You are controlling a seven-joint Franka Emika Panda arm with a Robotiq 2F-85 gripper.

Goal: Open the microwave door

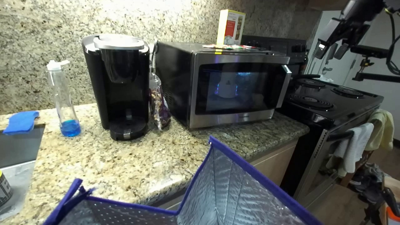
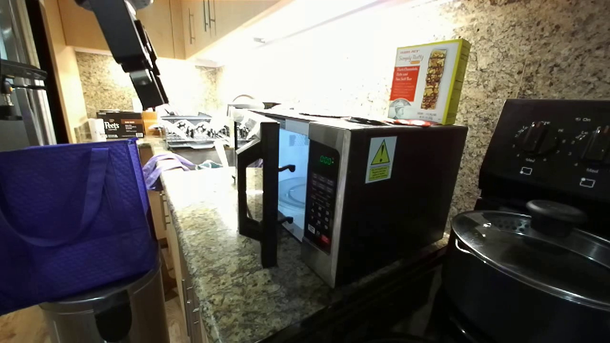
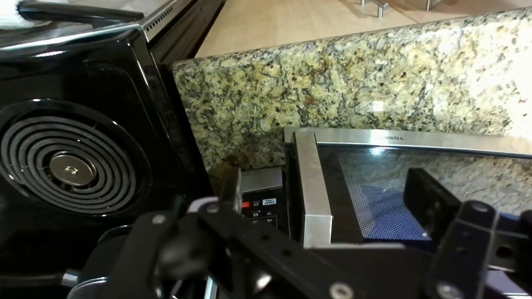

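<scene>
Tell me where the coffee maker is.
In an exterior view, the coffee maker stands on the counter, left of the microwave, between the bottle and the plastic bag.

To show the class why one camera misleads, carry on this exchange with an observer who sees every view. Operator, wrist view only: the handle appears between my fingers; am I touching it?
Observer: No, in both exterior views the fingers hang apart from the handle.
Operator: The door looks ajar; what shows inside?
Observer: In an exterior view, a glass plate in bright light.
Operator: Anything on top?
Observer: A box stands on the microwave.
</scene>
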